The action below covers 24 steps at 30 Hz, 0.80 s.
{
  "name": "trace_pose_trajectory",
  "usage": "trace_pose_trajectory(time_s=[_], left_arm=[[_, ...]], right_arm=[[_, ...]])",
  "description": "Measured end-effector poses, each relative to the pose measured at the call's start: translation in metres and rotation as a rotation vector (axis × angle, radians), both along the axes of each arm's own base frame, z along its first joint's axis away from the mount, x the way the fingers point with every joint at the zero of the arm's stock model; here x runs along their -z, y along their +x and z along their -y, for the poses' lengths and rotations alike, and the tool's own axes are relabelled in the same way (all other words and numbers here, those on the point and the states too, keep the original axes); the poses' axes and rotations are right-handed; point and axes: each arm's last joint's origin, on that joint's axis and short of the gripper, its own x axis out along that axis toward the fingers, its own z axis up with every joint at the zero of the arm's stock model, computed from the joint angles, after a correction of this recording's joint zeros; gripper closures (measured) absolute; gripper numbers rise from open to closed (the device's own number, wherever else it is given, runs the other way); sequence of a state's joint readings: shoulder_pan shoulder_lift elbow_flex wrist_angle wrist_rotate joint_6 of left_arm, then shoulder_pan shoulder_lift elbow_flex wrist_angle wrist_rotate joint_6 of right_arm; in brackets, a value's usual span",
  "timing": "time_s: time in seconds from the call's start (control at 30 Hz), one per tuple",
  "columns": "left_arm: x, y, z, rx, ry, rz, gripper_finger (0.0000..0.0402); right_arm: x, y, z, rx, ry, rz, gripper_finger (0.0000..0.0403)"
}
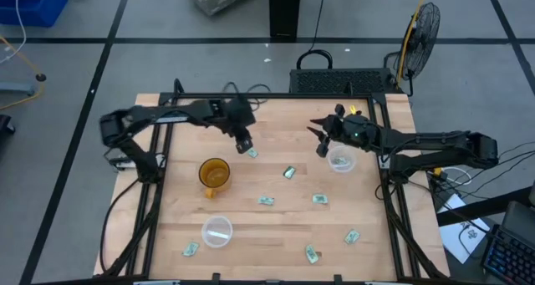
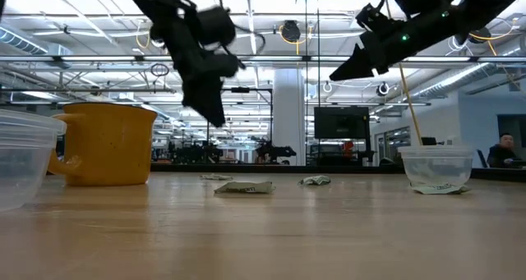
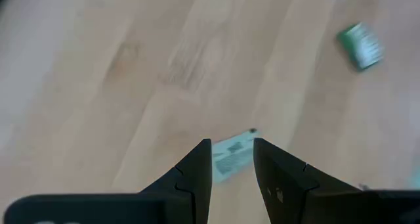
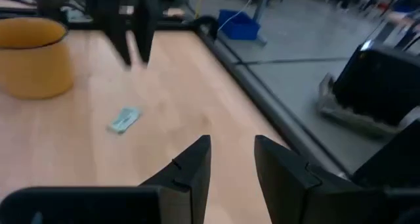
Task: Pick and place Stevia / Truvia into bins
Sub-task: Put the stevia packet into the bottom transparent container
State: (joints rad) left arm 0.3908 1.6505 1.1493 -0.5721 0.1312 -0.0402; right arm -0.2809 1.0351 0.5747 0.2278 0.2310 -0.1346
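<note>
A small, flat, pale green and white packet (image 3: 231, 157) is seen lying on the wooden tabletop (image 1: 276, 126) directly beneath the left pincer (image 1: 244, 145), whose fingers are parted with nothing held. Other packets are scattered farther across the tabletop. The right pincer (image 1: 320, 141) is raised just beside 1 clear bin (image 1: 341, 160), its fingers also apart and empty.

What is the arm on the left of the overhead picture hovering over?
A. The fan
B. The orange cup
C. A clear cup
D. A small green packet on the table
D: the left gripper hangs open right above a green packet lying on the wood, with the orange cup off to one side.
</note>
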Motion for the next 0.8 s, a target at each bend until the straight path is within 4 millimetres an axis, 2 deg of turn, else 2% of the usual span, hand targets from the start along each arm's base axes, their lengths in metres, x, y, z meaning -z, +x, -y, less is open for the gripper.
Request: trace_pose_trajectory(time_s=[0.17,0.33,0.5,0.8], left_arm=[[0.039,0.011,-0.003,0.022,-0.040,-0.120,0.0284],[0.058,0.016,-0.001,0.019,-0.045,-0.176,0.0284],[0.063,0.017,-0.003,-0.026,0.034,-0.218,0.0284],[0.064,0.017,-0.003,-0.058,0.021,-0.216,0.0284]], right_arm=[[0.000,-0.002,0.006,0.035,0.013,0.012,0.0293],[0.000,-0.003,0.008,0.046,0.015,0.007,0.0294],[0.002,-0.003,0.008,0.052,0.041,0.006,0.0294],[0.007,-0.005,0.007,0.069,0.100,-0.021,0.0295]])
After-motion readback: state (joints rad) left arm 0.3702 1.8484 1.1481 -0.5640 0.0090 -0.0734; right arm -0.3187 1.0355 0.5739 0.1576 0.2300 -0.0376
